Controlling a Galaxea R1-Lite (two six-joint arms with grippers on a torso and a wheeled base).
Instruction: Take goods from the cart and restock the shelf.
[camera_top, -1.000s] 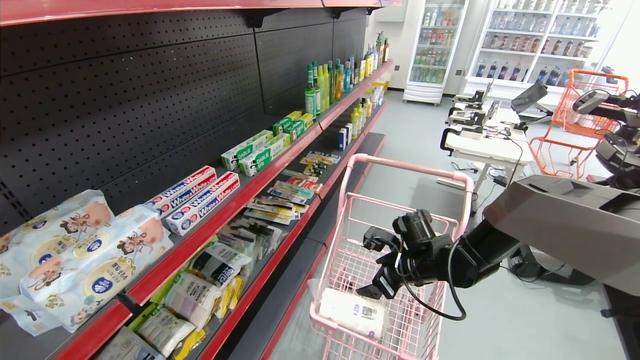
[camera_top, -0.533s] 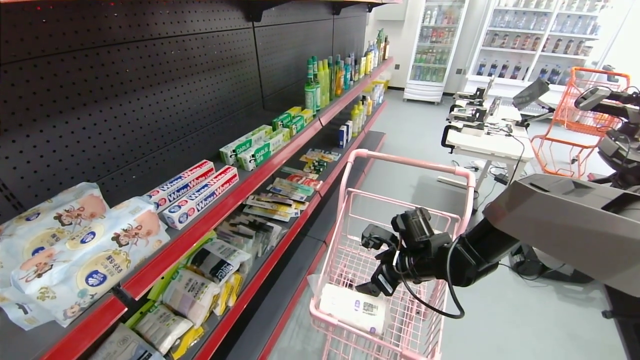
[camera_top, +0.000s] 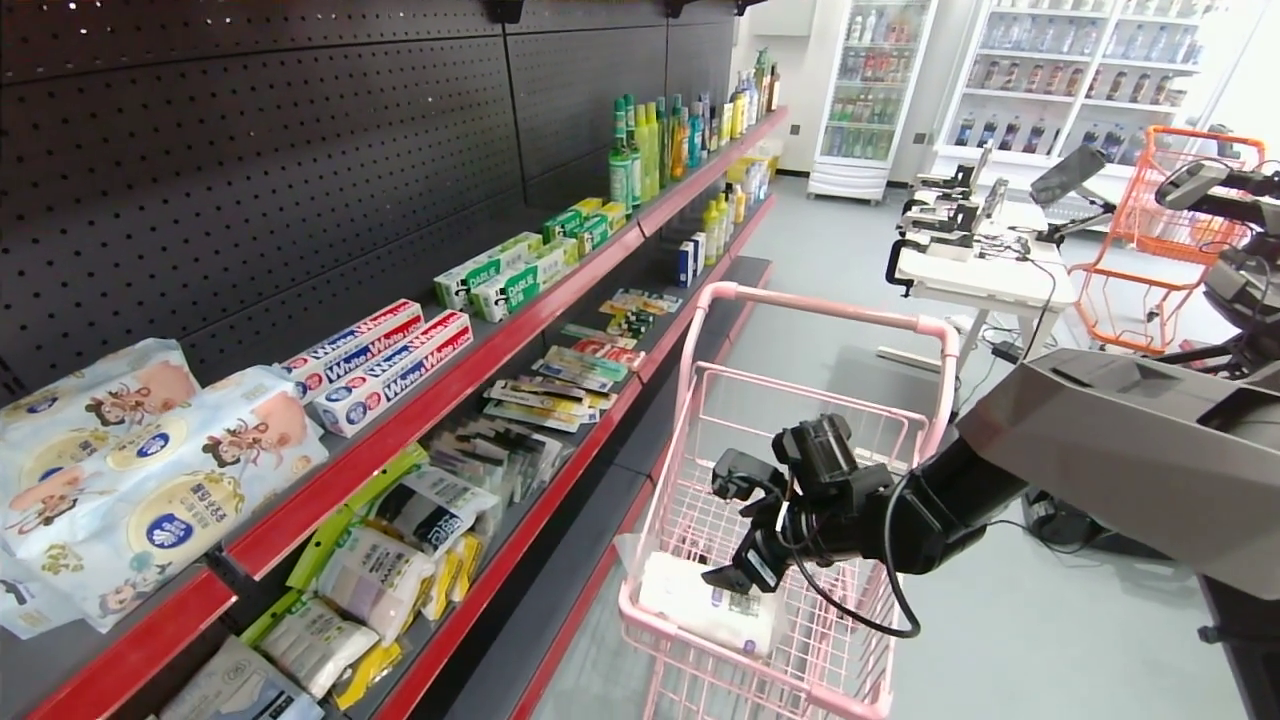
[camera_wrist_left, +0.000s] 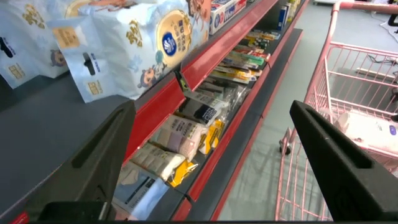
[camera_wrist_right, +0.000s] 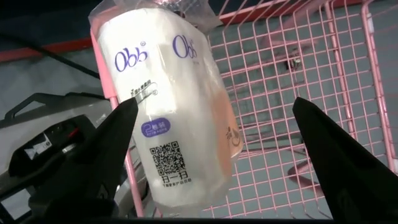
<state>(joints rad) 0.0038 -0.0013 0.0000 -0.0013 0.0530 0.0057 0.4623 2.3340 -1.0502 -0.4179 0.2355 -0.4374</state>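
A pink wire cart (camera_top: 818, 312) stands in the aisle beside the red-edged shelf (camera_top: 420, 425). In its basket lies a white tissue pack (camera_top: 700, 612) in clear wrap. My right gripper (camera_top: 728, 576) hangs open just above that pack, inside the cart. In the right wrist view the tissue pack (camera_wrist_right: 171, 130) lies between the spread fingers of the right gripper (camera_wrist_right: 212, 104) without touching them. My left gripper (camera_wrist_left: 211, 107) is open and holds nothing, out in front of the shelf edge (camera_wrist_left: 205, 59) near the printed wipes packs (camera_wrist_left: 134, 43).
Wipes packs (camera_top: 150, 465), toothpaste boxes (camera_top: 385, 362) and bottles (camera_top: 650, 150) line the upper shelf. Small packets (camera_top: 400, 555) fill the lower shelf. A white table (camera_top: 985, 280) and an orange cart (camera_top: 1170, 235) stand behind. Open floor lies right of the pink cart.
The head camera has shifted, sliding the whole scene up. Relative to the cart, my right gripper has sunk a little closer to the tissue pack.
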